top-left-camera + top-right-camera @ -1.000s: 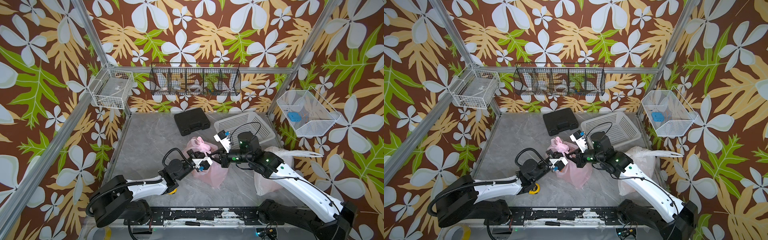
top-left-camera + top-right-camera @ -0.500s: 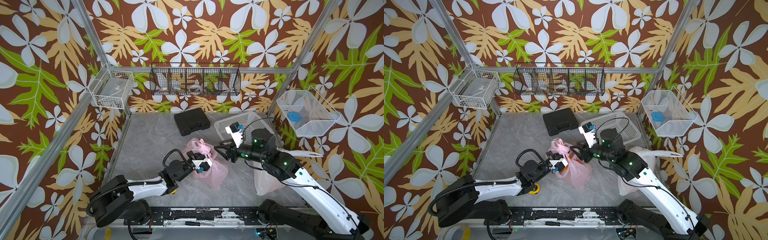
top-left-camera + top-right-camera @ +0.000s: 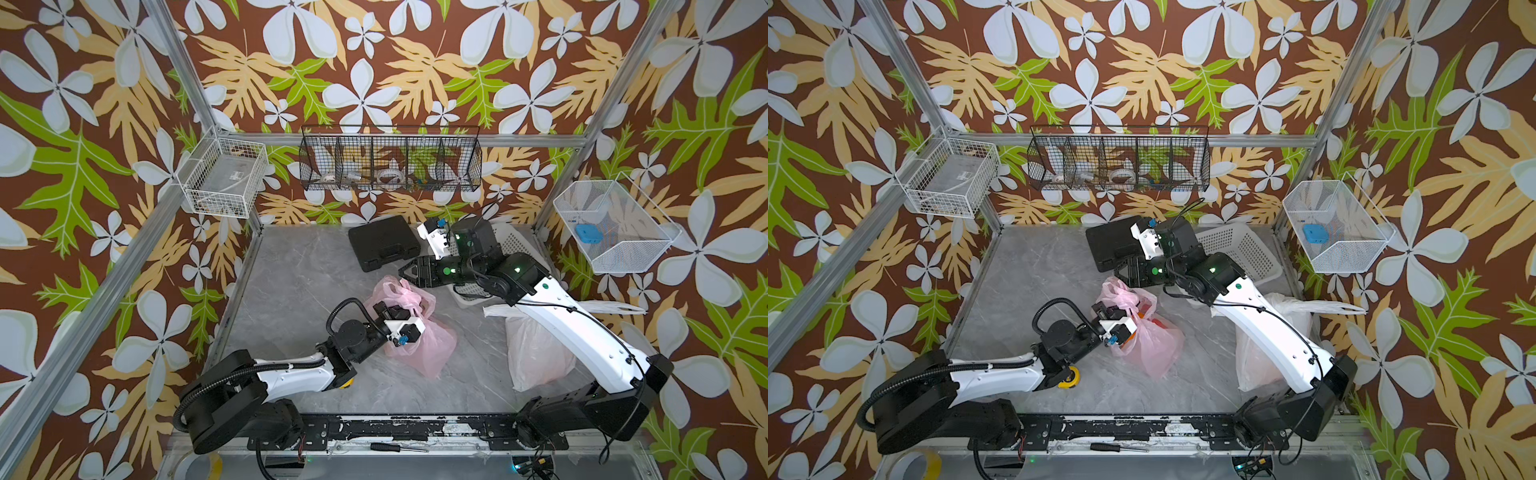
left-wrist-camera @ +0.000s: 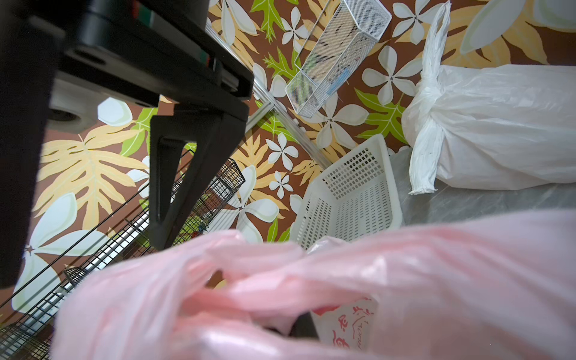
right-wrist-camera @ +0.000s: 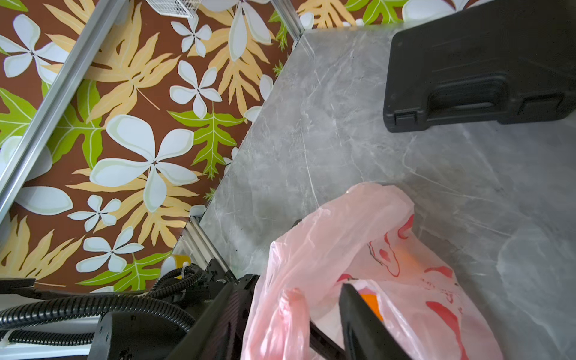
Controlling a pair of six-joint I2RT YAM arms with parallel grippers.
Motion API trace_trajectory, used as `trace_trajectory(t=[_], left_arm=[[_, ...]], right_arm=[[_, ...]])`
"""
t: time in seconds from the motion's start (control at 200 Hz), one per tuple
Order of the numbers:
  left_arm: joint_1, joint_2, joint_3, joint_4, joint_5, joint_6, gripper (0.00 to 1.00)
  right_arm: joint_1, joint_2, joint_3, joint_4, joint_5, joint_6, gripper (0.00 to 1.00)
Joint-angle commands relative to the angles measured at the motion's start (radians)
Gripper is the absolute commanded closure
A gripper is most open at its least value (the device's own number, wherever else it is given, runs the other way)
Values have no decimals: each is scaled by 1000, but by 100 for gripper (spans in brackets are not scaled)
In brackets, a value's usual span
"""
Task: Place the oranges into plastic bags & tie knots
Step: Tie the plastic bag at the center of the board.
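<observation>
Oranges: you get only orange smudges through the pink bag, mid-table; count unreadable | left gripper: clamped on that bag's rim, tips buried in film | right gripper: jaws parted, empty, between the bag and black case | white bag: knot tied, partly behind the right arm, contents indistinct.

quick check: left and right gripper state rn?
Left gripper: closed on the pink bag.
Right gripper: open, gripping nothing.
</observation>
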Motion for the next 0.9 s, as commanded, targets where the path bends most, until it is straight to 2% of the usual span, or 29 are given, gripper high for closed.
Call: trace_trajectory(t=[0.0, 0.29, 0.365, 0.43, 0.521, 0.671, 0.841, 0.896], left_arm=[[0, 1, 7, 25, -4, 11, 100], [0, 2, 3, 31, -2, 12, 100], [-2, 2, 2, 31, -1, 13, 100], [-2, 2, 2, 31, -1, 14, 100], [-1, 4, 2, 33, 1, 14, 100], [-1, 6, 1, 37, -2, 14, 100], [-1, -3, -7, 38, -4, 7, 100], [-1, -10, -10, 35, -6, -5, 100]], right_arm=[[9, 16, 9, -23, -33, 31, 47], [18, 55, 20, -33, -38, 40, 64], [18, 61, 23, -41, -25, 42, 64], [18, 70, 33, -56, -14, 37, 58], [17, 69, 32, -52, -26, 41, 60], [22, 66, 30, -41, -50, 49, 75], [22, 47, 18, 3, -45, 56, 100], [22, 39, 16, 18, -25, 56, 100]])
